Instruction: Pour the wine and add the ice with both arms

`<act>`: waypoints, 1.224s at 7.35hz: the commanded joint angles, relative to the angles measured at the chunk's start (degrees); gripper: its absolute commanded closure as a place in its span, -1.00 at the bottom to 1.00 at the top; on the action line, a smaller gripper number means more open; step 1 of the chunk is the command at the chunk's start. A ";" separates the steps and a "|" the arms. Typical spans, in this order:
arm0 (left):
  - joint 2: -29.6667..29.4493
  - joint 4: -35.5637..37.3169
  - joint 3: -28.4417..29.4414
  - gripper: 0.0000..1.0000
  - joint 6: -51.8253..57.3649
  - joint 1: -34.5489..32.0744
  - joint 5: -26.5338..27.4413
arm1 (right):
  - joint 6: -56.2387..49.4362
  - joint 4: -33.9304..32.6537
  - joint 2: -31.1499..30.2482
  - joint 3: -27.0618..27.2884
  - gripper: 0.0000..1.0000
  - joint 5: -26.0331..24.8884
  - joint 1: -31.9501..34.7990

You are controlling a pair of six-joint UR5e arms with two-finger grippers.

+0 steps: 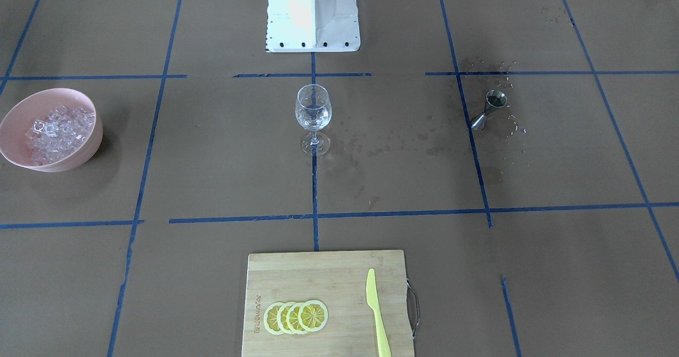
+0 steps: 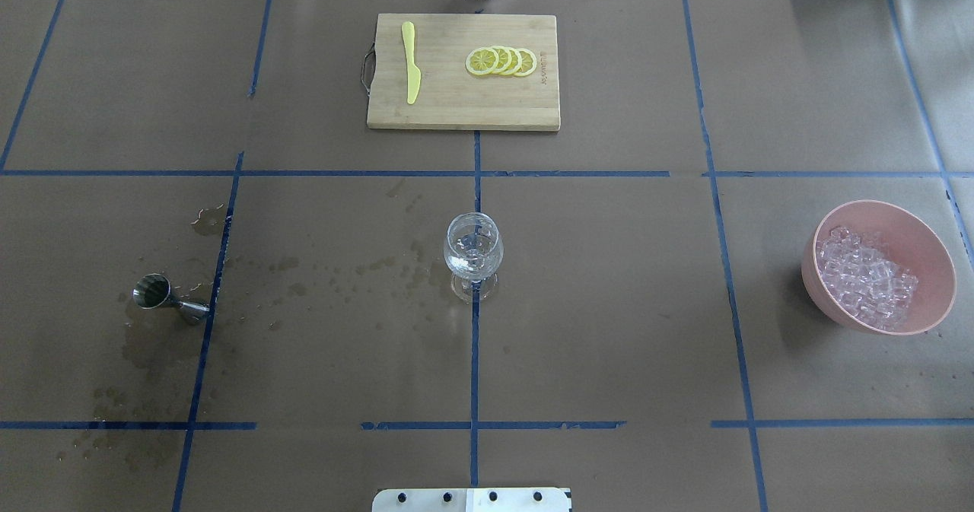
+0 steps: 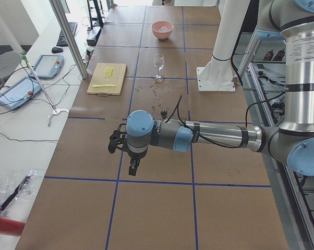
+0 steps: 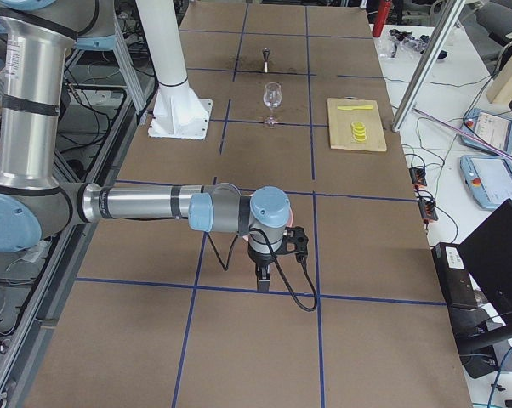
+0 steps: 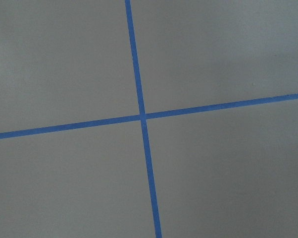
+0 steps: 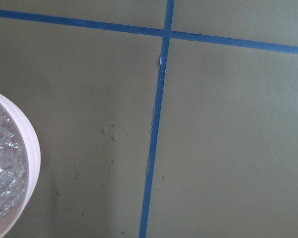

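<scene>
Ice (image 1: 59, 128) heaps in a pink bowl (image 1: 13, 114) at the front-facing view's left. A stemmed glass (image 1: 313, 114) stands mid-table, and a metal jigger (image 1: 489, 109) on the right looks empty. Overhead, the layout is mirrored. From the left end, the left gripper (image 3: 132, 171) hangs over brown paper (image 3: 157, 208), well short of the jigger. From the right end, the right gripper (image 4: 263, 285) hangs likewise — how wide either claw stands, I cannot tell. Right wrist view: the bowl sits at the left edge, ice inside.
</scene>
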 commanded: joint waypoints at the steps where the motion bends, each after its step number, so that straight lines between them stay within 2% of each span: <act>1: -1.69 -0.14 0.25 -1.00 -0.47 0.02 -0.09 | 0.58 0.25 2.87 2.97 -1.00 -0.58 0.00; 2: -2.66 -0.23 0.34 -1.00 -0.48 0.02 -0.35 | 2.76 0.34 3.94 3.06 -1.00 -0.58 0.00; 3: -2.85 -1.97 -0.36 -1.00 -0.04 -0.07 -0.96 | 3.13 4.26 2.99 3.67 -1.00 -0.15 0.00; 4: -2.50 -11.38 1.03 -1.00 -0.04 -0.07 -0.88 | 3.31 8.91 1.68 3.07 -1.00 -0.14 0.00; 6: -2.67 -36.58 7.17 -1.00 -4.30 0.02 -0.44 | 3.39 9.49 1.58 3.06 -1.00 1.08 0.00; 8: -2.58 -44.75 7.71 -1.00 -9.78 0.10 -0.09 | 3.39 9.66 1.93 3.76 -1.00 1.79 0.00; 9: -2.67 -51.75 7.46 -1.00 -9.97 0.45 0.17 | 3.31 9.84 2.19 4.20 -1.00 1.79 0.00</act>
